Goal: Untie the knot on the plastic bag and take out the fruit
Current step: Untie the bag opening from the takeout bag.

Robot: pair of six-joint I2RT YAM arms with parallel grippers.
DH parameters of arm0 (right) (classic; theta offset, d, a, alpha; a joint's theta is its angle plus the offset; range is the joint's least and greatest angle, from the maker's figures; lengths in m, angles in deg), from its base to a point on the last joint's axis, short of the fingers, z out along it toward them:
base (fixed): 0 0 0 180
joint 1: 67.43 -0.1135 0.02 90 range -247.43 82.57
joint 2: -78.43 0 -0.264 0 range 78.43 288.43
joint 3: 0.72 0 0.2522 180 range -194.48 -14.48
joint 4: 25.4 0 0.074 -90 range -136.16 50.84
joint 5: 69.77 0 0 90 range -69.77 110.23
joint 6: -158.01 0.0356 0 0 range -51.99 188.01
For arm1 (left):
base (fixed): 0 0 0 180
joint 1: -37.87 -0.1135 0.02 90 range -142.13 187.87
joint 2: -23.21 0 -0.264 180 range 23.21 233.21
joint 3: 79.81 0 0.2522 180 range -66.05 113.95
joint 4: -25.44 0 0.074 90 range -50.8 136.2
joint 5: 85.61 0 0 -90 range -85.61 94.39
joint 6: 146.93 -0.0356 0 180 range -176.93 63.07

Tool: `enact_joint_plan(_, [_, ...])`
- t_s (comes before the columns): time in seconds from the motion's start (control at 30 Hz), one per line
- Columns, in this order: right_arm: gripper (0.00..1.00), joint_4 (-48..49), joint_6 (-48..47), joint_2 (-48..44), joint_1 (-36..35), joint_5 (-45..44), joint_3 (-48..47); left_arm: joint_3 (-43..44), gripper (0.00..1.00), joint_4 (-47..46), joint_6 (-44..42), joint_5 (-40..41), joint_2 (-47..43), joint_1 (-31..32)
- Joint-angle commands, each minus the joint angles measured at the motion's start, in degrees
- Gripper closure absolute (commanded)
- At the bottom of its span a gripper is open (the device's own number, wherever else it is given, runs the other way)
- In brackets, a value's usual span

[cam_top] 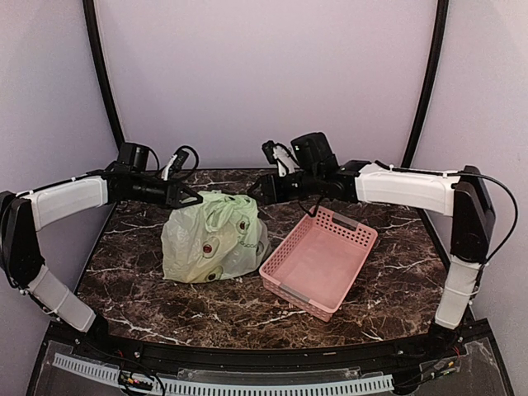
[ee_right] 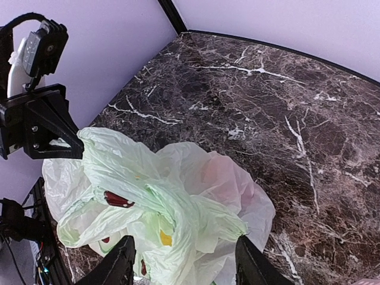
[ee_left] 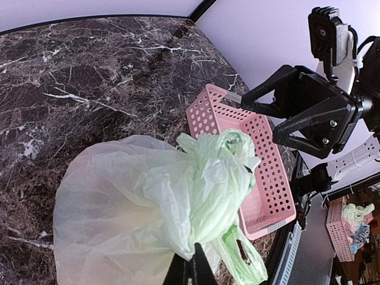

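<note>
Notes plastic bag (cam_top: 206,243) slumped on marble table (cam_top: 247,309), just beside pink basket (cam_top: 318,260). Finds left gripper (ee_left: 190,270) clamped tight on bag's bunched upper plastic. Finds right gripper (ee_right: 184,243) spread wide above bag, holding nothing. Sees red and yellow fruit (ee_right: 117,199) inside, through film.

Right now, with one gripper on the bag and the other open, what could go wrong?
1. The left gripper is shut on a thin fold of the plastic bag; a hard pull may tear it or drag the whole bag.
2. The right gripper hangs open over the bunched handles, where layers overlap; it may close on the wrong layer and tighten the tie.
</note>
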Motion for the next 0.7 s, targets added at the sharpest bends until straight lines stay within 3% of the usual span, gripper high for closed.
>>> enact_joint_plan(0.0, [0.44, -1.0, 0.5, 2.1, 0.6, 5.1, -3.2, -0.5, 0.99, 0.4, -1.5, 0.5, -1.8, 0.6])
enact_joint_plan(0.5, [0.52, -5.4, -0.5, 9.5, 0.7, 5.6, -11.2, -0.3, 0.99, 1.2, -2.6, 2.5, -2.2, 1.5])
enact_joint_plan(0.67, [0.68, -5.4, -0.3, 10.5, 0.7, 6.9, -12.0, -0.3, 0.99, 1.6, -2.9, 2.9, -2.2, 1.7])
